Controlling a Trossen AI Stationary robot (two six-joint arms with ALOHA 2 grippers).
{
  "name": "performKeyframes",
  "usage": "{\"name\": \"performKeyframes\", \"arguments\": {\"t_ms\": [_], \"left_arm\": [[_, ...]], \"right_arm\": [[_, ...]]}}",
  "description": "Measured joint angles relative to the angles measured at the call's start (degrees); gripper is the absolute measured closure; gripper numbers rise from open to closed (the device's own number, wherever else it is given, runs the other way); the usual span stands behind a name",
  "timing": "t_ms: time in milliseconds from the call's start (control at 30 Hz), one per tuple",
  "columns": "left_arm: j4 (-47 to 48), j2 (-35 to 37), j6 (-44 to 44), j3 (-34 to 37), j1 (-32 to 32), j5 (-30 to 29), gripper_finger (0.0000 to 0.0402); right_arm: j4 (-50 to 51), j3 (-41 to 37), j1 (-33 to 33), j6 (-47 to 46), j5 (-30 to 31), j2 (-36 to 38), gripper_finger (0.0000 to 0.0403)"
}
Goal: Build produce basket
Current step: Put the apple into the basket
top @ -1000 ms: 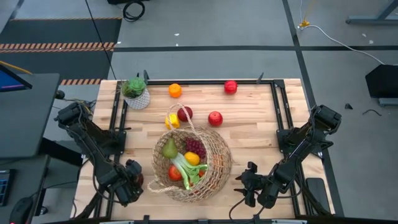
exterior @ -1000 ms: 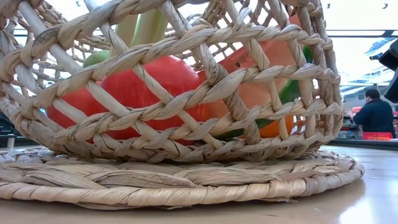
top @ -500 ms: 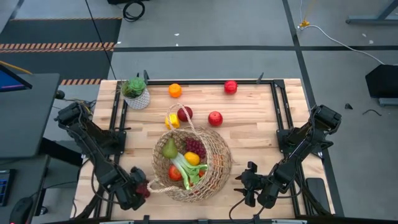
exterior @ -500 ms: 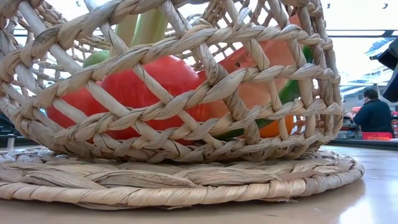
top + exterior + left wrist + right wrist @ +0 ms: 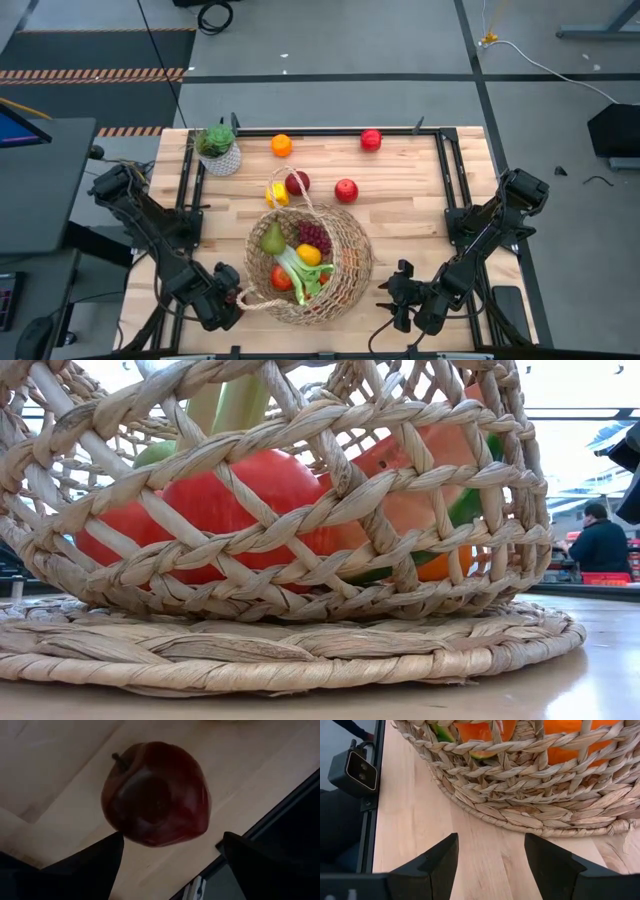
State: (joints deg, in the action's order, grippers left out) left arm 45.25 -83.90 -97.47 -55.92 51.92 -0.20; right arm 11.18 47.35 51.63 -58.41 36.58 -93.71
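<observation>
The basket [image 5: 309, 262] is sitting on the near middle of the desk [image 5: 410, 220], holding a green pear [image 5: 272, 238], purple grapes [image 5: 315, 237], an orange [image 5: 309, 254], a leek [image 5: 297, 274] and a red fruit [image 5: 281, 279]. The left gripper [image 5: 228, 297] is hanging low at the near left of the desk, just beside the basket's left edge, its fingers [image 5: 85, 865] standing wide apart above a dark red apple [image 5: 156, 792] (the apple is resting on the wood; whether the fingers are touching it cannot be told). The right gripper [image 5: 392, 297] is waiting at the near right, just beside the basket, with its fingers [image 5: 435, 862] parted and nothing between them. Farther back, a yellow lemon [image 5: 276, 194] and a red apple [image 5: 297, 182] are lying by the basket's loop handle [image 5: 285, 180], another red apple [image 5: 346, 190] is sitting to their right, and a second orange [image 5: 282, 145] and a further red apple [image 5: 371, 139] are lying along the far edge, near a potted plant [image 5: 218, 149] at the far left.
</observation>
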Motion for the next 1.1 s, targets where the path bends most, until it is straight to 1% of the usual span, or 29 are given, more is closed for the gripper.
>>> {"name": "performKeyframes", "arguments": {"t_ms": [100,267,333,400,567,700,867,1100], "left_arm": [[0.20,0.02,-1.78,0.00,0.00,0.11,0.0053],[1.14,0.02,-6.75,0.00,0.00,3.98,0.0053],[1.05,0.02,-7.50,0.00,0.00,4.44,0.0053],[0.79,0.04,-7.78,0.00,0.00,4.05,0.0053],[0.91,0.00,-10.08,0.00,0.00,0.11,0.0053],[0.92,-0.02,-11.68,0.00,0.00,-0.32,0.0053],[1.95,-0.18,-12.96,0.07,0.07,-2.71,0.0053],[2.71,-1.51,-12.99,0.13,0.07,-3.16,0.0053]], "right_arm": [[0.00,0.00,-0.01,-0.11,0.00,0.00,0.0170],[-0.24,0.00,-0.01,-0.11,0.00,0.00,0.0170],[-0.39,0.00,0.01,-0.11,0.00,0.00,0.0170],[-0.37,0.00,-0.01,-0.09,0.00,0.00,0.0170],[-0.38,0.00,-0.01,-0.07,0.00,0.00,0.0170],[-0.39,0.00,-0.01,-0.09,0.00,0.00,0.0170],[-0.39,0.00,0.01,-0.11,-0.02,0.00,0.0170],[-0.43,0.00,0.01,-0.11,-0.07,0.00,0.0170]]}}
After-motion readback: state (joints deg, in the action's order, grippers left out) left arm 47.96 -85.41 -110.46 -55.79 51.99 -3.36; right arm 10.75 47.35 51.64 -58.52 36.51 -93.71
